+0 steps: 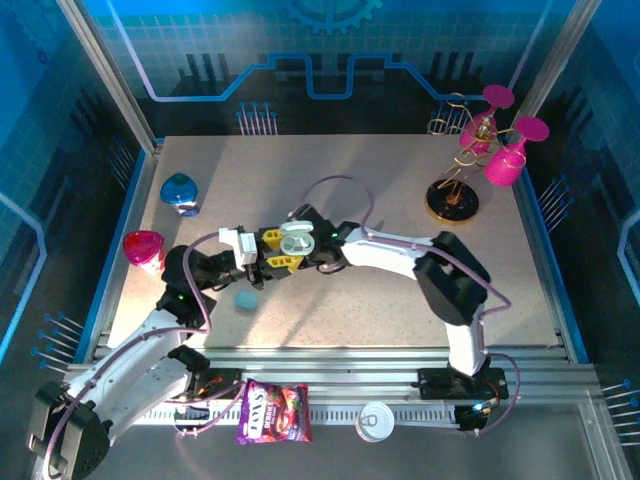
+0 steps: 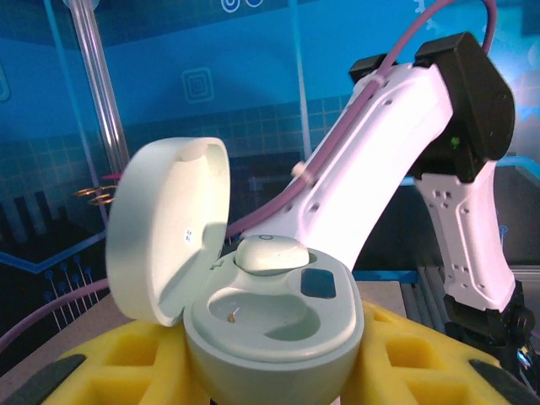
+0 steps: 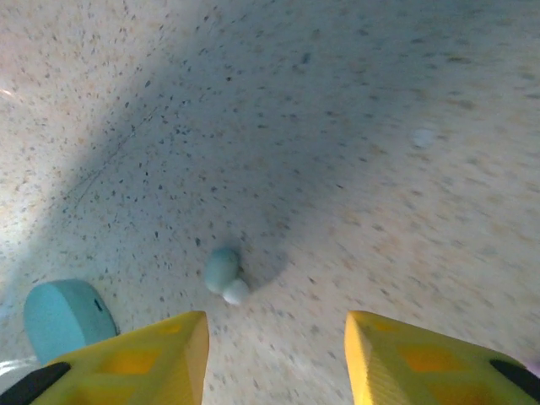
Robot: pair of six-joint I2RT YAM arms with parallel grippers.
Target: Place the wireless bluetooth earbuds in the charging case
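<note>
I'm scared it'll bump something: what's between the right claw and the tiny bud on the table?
Just bare table, seen in the right wrist view. The open right gripper faces the earbud; the blue case lies off to one side.

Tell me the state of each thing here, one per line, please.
Charging case: lid open, one socket empty, clamped in left pincer.
Seated earbud: sitting in the case's other socket.
Loose earbud: lying on the table.
Blue case: closed, on the table.
Right pincer: open, empty.

Overhead looks down; wrist cameras close (right faces table [image 3: 337, 126]).
</note>
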